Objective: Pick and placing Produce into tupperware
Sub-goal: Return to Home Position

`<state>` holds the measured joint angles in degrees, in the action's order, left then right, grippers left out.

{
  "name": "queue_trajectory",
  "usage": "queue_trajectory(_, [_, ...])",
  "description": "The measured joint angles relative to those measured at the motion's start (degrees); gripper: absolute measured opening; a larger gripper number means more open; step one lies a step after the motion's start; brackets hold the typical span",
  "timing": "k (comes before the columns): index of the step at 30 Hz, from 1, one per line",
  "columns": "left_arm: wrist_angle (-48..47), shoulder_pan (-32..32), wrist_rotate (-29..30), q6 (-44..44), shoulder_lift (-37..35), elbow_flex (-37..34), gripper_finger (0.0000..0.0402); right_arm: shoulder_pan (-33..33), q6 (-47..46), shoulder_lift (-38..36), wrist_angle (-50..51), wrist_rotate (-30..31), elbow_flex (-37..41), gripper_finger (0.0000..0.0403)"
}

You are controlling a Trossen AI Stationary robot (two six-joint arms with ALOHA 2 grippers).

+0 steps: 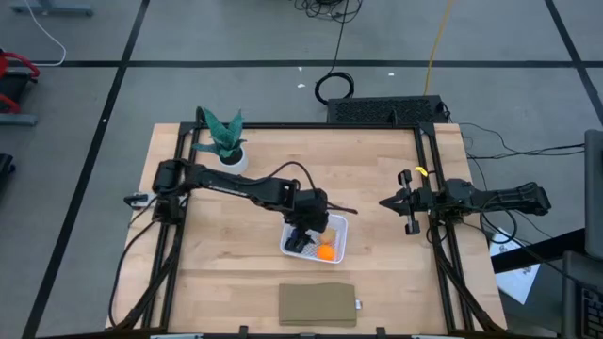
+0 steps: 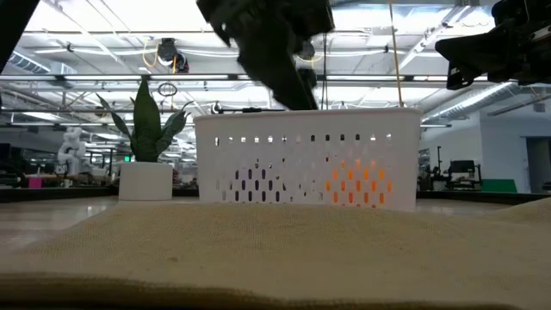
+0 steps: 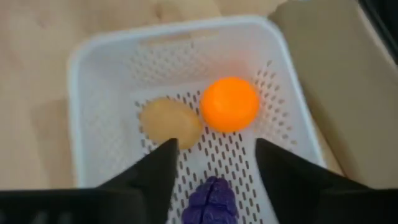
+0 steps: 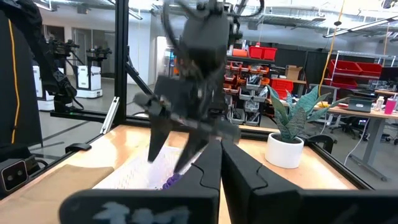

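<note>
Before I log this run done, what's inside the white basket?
The basket holds an orange ball, a tan lump and a purple cluster. The open left gripper above covers part of its floor in the high view.

- The left gripper [image 3: 216, 145] hangs over the white tupperware [image 3: 93, 130], its two dark fingers [image 3: 155, 177] spread apart with nothing between them.
- Inside, the bright orange ball [image 3: 229, 104] sits against the tan-yellow lump [image 3: 169, 122] on the perforated bottom.
- The dark purple cluster [image 3: 211, 199] lies apart from both, nearest the fingers.
- A brown slab [image 3: 329, 68] lies just beside the tupperware on the wooden table [image 3: 37, 62].
</note>
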<state>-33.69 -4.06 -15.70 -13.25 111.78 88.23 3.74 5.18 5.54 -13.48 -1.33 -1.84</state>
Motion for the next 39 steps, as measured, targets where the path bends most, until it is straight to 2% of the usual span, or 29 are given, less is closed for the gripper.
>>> queue_trajectory(2, [-0.3, -0.3, 0.9, -0.1, -2.0, 0.0, 0.0173, 0.0, 0.0, 0.0, 0.0, 0.0, 0.0, 0.0000])
queue_trajectory(7, [-2.2, -0.6, 1.0, -0.6, -6.8, 0.0, 0.0031, 0.0, 0.0, 0.0, 0.0, 0.0, 0.0, 0.0000])
queue_trajectory(8, [-2.8, -0.6, 1.0, -0.6, -7.8, 0.0, 0.0017, 0.0, 0.0, 0.0, 0.0, 0.0, 0.0, 0.0000])
queue_trajectory(12, [-2.8, -0.6, 2.9, -0.3, -12.3, 0.0, 0.0014, 0.0, 0.0, 0.0, 0.0, 0.0, 0.0, 0.0000])
queue_trajectory(17, [-2.4, -0.6, 9.9, -0.6, -17.7, -0.3, 0.0003, 0.0, 0.0, 0.0, 0.0, 0.0, 0.0, 0.0000])
queue_trajectory(20, [0.3, -0.5, 13.8, 0.2, -21.7, -3.1, 0.0001, 0.0, 0.0, 0.0, 0.0, 0.0, 0.0, 0.0000])
queue_trajectory(26, [14.7, 0.6, 14.6, 2.4, -33.3, -19.6, 0.0001, 0.0, 0.0, 0.0, 0.1, 0.0, 0.0, 0.0000])
queue_trajectory(31, [37.2, 3.6, 6.8, 4.9, -42.5, -37.5, 0.0001, 0.0, 0.1, 0.0, -0.1, 0.0, 0.0, 0.0000])
queue_trajectory(34, [46.6, 6.0, 3.7, 6.4, -45.3, -44.8, 0.0000, 0.0, 0.0, 0.1, -0.5, 0.0, 0.0, 0.0000])
queue_trajectory(39, [48.9, 10.3, 5.2, 6.6, -50.2, -51.1, 0.0000, 0.0, -1.2, 0.4, -0.5, 0.0, 0.0, 0.0000])
